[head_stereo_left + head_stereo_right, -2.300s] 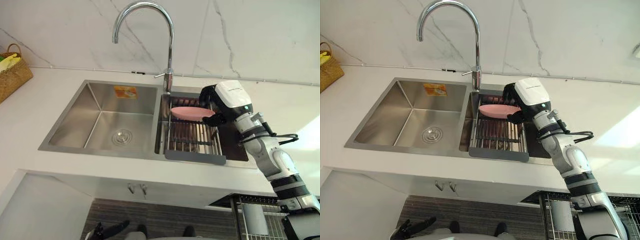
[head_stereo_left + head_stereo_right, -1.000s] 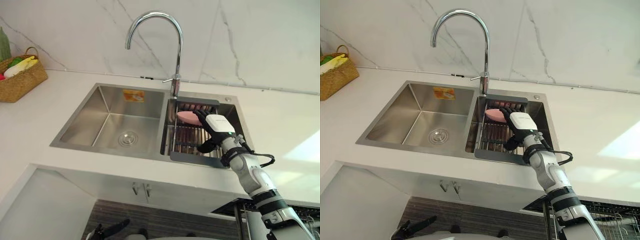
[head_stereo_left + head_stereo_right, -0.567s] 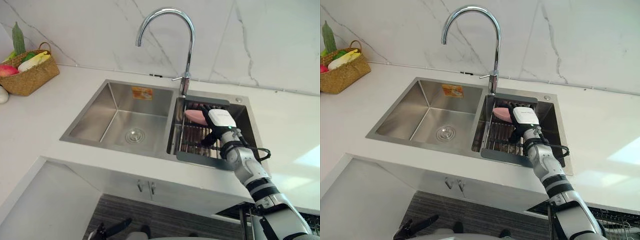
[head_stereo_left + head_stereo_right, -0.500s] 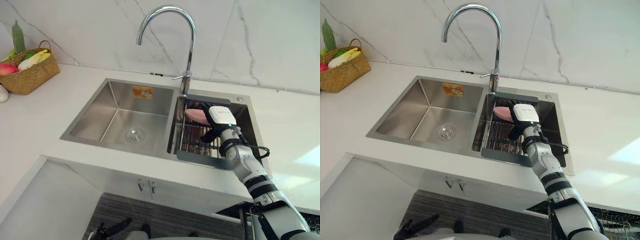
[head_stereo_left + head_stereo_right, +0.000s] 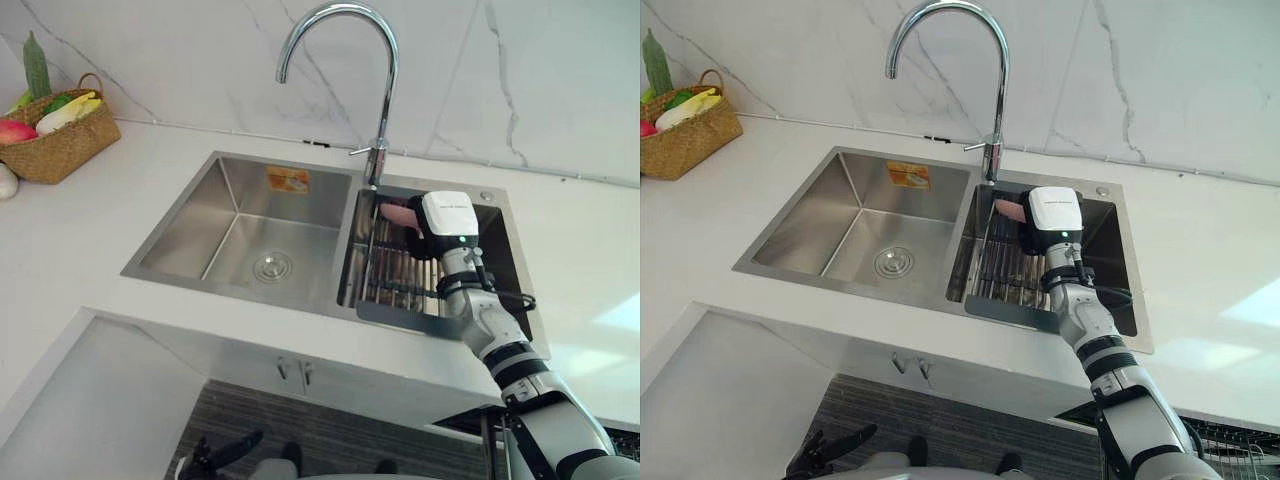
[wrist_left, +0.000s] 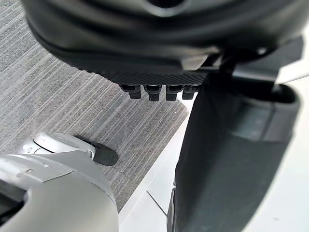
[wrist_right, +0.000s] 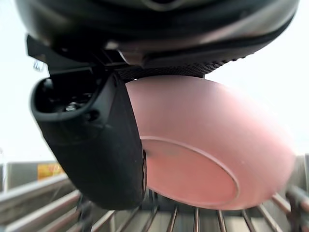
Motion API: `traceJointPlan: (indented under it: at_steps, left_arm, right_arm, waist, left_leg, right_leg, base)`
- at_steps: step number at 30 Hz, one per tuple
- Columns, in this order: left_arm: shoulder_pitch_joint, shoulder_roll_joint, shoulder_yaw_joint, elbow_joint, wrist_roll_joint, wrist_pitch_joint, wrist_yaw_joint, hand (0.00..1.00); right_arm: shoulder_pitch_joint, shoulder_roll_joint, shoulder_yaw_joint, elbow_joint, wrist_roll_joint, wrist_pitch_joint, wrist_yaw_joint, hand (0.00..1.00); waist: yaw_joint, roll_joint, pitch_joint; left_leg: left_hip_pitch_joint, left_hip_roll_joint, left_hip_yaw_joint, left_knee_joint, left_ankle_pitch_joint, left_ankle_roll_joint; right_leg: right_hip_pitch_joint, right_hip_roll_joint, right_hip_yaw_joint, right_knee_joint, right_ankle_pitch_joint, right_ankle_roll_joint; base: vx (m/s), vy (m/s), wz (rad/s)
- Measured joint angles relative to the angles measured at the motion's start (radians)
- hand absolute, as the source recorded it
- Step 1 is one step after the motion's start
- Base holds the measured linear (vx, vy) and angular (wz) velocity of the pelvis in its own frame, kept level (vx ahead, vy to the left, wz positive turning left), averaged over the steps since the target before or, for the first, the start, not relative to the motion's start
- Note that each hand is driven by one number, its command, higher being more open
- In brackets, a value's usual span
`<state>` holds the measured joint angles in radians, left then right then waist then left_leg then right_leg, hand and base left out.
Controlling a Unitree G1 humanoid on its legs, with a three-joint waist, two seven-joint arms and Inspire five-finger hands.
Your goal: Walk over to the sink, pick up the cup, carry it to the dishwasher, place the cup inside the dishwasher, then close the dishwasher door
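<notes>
A white counter [image 5: 100,250] runs under a marbled wall [image 5: 550,80]. A steel double sink [image 5: 190,225] is set into the middle of it. A tall curved tap [image 5: 387,100] rises at 12 o'clock from the divider between the two basins. The right basin holds a barred drying rack [image 5: 1005,270] that spans it from front to back. Far off at 10 o'clock from the sink, a woven basket [image 5: 60,150] of fruit and vegetables stands on the counter against the wall.

The left hand [image 6: 159,53] hangs low over striped grey floor, loosely open and holding nothing. The right hand [image 5: 447,215] reaches into the right basin above the back of the rack, at 5 o'clock from the tap's foot and near it. It pinches the cup [image 7: 212,145], with the thumb [image 7: 96,145] curled against the underside.

The cup is plain pink, smooth, shallow and wide like a small bowl. It has a round raised foot ring and is tipped on edge. The rack's bars show just beneath it, but I cannot tell whether it touches them. The tap's foot and the basin's back wall crowd it.

The left basin has a round drain [image 5: 272,267] in its floor. At 12 o'clock from the drain, an orange sticker [image 5: 287,180] sits on the back wall.
</notes>
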<state>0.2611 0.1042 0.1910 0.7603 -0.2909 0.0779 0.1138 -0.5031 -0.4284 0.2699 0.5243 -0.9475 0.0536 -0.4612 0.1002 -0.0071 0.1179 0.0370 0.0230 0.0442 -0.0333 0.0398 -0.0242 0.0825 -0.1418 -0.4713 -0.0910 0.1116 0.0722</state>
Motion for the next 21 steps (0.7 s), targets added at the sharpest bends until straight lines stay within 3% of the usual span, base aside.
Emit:
traceJointPlan:
  at_steps: [10,18,19,21]
  left_arm:
    - [0.000,0.000,0.006,0.002,0.015,-0.018,0.014,1.00]
    - [-0.018,0.006,0.039,-0.012,0.018,-0.021,0.029,1.00]
    - [-0.023,0.007,0.039,-0.014,0.018,-0.021,0.024,1.00]
    - [-0.018,-0.015,0.037,-0.035,0.021,-0.021,0.005,1.00]
  right_arm:
    - [0.060,-0.004,-0.076,-0.147,0.065,-0.061,-0.004,0.00]
    - [0.238,-0.005,-0.193,-0.487,0.136,-0.140,0.028,0.00]
    - [0.256,-0.005,-0.220,-0.521,0.143,-0.148,0.028,0.00]
    - [0.300,-0.036,-0.299,-0.599,0.171,-0.168,0.030,0.00]
  waist:
    - [-0.016,0.007,0.005]
    - [-0.047,0.008,0.004]
    - [-0.047,0.008,0.004]
    - [-0.048,0.049,0.023]
  left_leg:
    - [0.006,0.005,0.043,0.000,-0.005,0.000]
    - [0.004,0.025,0.063,0.051,-0.043,-0.006]
    - [-0.002,0.028,0.068,0.077,-0.059,-0.006]
    - [-0.093,0.069,0.076,0.349,-0.198,0.006]
  right_leg:
    - [-0.015,0.004,0.043,0.000,0.002,0.001]
    - [-0.004,0.018,0.064,0.005,0.004,-0.001]
    - [-0.003,0.021,0.070,0.006,0.000,-0.006]
    - [-0.004,0.043,0.102,0.046,-0.027,-0.014]
  base:
    - [0.01,0.005,-0.13]
    - [0.01,0.000,-0.09]
    - [-0.02,-0.003,-0.16]
    - [-0.06,0.046,-0.37]
